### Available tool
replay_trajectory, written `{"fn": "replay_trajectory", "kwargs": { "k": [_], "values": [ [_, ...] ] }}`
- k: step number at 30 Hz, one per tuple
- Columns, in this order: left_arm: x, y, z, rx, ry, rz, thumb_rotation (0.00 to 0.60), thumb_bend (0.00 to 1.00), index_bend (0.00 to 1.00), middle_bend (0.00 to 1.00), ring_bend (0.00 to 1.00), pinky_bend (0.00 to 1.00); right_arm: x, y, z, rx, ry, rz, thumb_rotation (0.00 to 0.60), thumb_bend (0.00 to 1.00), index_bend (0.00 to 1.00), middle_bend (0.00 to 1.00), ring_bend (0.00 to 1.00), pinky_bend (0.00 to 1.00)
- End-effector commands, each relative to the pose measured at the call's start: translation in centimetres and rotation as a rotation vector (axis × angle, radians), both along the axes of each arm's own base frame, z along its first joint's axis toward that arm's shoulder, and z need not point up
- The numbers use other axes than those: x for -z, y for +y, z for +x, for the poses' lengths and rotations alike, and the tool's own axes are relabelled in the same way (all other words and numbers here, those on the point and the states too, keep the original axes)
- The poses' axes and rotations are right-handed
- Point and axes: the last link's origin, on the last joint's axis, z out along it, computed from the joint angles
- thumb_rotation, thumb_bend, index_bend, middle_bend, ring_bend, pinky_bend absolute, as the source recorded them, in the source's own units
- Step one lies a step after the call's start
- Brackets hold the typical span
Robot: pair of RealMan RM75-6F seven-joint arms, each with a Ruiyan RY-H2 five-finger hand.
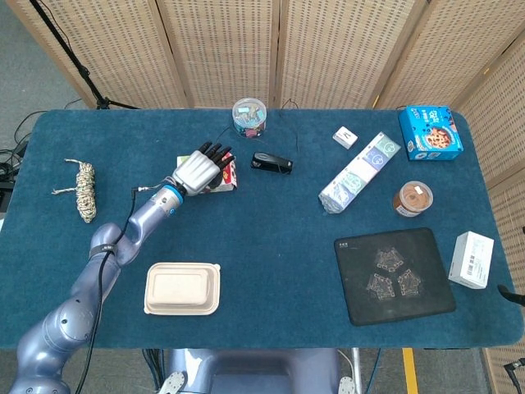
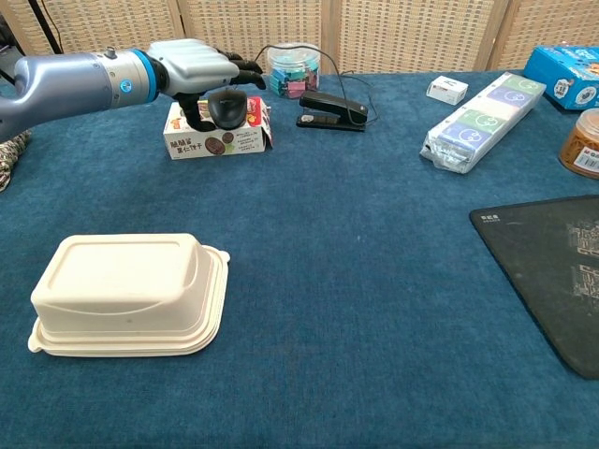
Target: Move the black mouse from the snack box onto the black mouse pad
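The black mouse (image 2: 227, 106) lies on top of the snack box (image 2: 213, 138) at the back left of the table. My left hand (image 2: 195, 69) arches over it, thumb against the mouse's left side and fingers (image 2: 248, 68) reaching past its top, without a clear hold. From the head view the left hand (image 1: 199, 168) hides the mouse, and only the right end of the snack box (image 1: 227, 176) shows. The black mouse pad (image 1: 394, 275) lies bare at the front right, its near corner being the mouse pad (image 2: 552, 271) in the chest view. Only a dark sliver of my right hand (image 1: 510, 295) shows at the right edge.
A black stapler (image 1: 271, 162) and a jar of clips (image 1: 249, 117) stand just right of and behind the snack box, with a cable between them. A beige food container (image 1: 182, 288) sits front left, a rope bundle (image 1: 84, 189) far left. A long wrapped pack (image 1: 358, 172), brown jar (image 1: 412, 199) and white box (image 1: 472, 259) surround the pad.
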Motion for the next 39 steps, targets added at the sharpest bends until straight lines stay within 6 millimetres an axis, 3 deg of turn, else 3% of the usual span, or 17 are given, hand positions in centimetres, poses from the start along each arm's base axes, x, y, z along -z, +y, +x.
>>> {"fn": "replay_trajectory", "kwargs": {
  "k": [1,8,14,21,32,38,39],
  "values": [
    [-0.2,0.1,-0.1,0.003,0.004,0.007,0.6,0.26,0.26,0.14,0.13,0.25,0.0,0.0,0.0,0.0,0.0,0.0,0.6,0.0,0.0,0.0,0.0,0.0],
    [-0.4,0.2,-0.7,-0.011,0.013,0.015,0.6,0.28,0.39,0.27,0.26,0.4,0.0,0.0,0.0,0.0,-0.004,0.003,0.6,0.0,0.0,0.0,0.0,0.0],
    [-0.7,0.1,-0.7,0.004,0.008,0.028,0.6,0.28,0.45,0.33,0.31,0.42,0.1,0.0,0.1,-0.002,-0.003,0.004,0.6,0.0,0.0,0.0,0.0,0.0],
    [-1.3,0.0,-0.3,0.044,-0.025,0.035,0.6,0.28,0.46,0.33,0.31,0.42,0.2,0.1,0.2,-0.006,-0.004,0.005,0.6,0.0,0.0,0.0,0.0,0.0],
    [-1.2,-1.5,2.1,0.178,-0.089,-0.013,0.6,0.28,0.45,0.33,0.31,0.42,0.1,0.2,0.4,-0.013,-0.011,0.006,0.6,0.0,0.0,0.0,0.0,0.0],
    [0.5,-4.1,4.7,0.259,-0.105,-0.101,0.6,0.28,0.44,0.33,0.3,0.42,0.2,0.2,0.6,-0.018,-0.017,0.014,0.6,0.0,0.0,0.0,0.0,0.0],
    [1.4,-5.4,6.0,0.291,-0.115,-0.144,0.6,0.28,0.44,0.33,0.3,0.42,0.2,0.3,0.7,-0.022,-0.019,0.014,0.6,0.0,0.0,0.0,0.0,0.0]
  ]
}}
